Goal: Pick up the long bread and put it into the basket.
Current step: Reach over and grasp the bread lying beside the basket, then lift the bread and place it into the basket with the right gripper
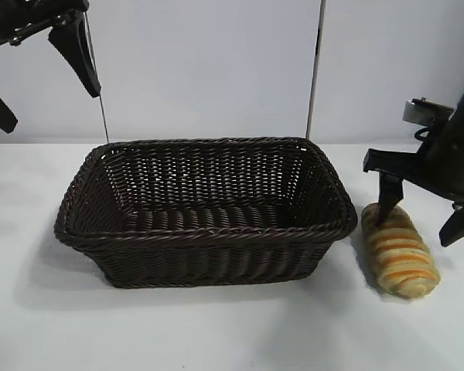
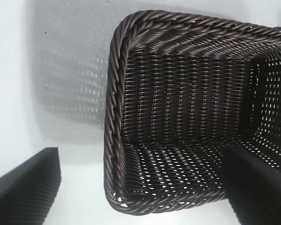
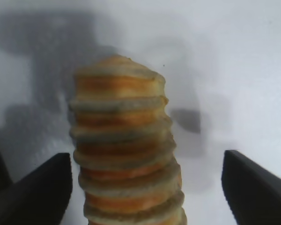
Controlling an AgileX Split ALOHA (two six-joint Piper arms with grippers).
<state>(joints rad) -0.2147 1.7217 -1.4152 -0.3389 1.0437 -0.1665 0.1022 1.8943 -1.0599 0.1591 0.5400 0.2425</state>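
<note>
Bread (image 3: 126, 145) fills the right wrist view between the right claw's (image 1: 424, 212) parted fingers (image 3: 37, 187); left claw (image 1: 42, 77) spread.

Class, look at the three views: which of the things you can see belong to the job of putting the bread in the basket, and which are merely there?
Belong to the job:
- long bread, lying on the table beside the basket
- basket, nothing in it
- right gripper, jaws open either side of the bread

Merely there:
- left gripper, open, raised above the basket's left end
- white table
</note>
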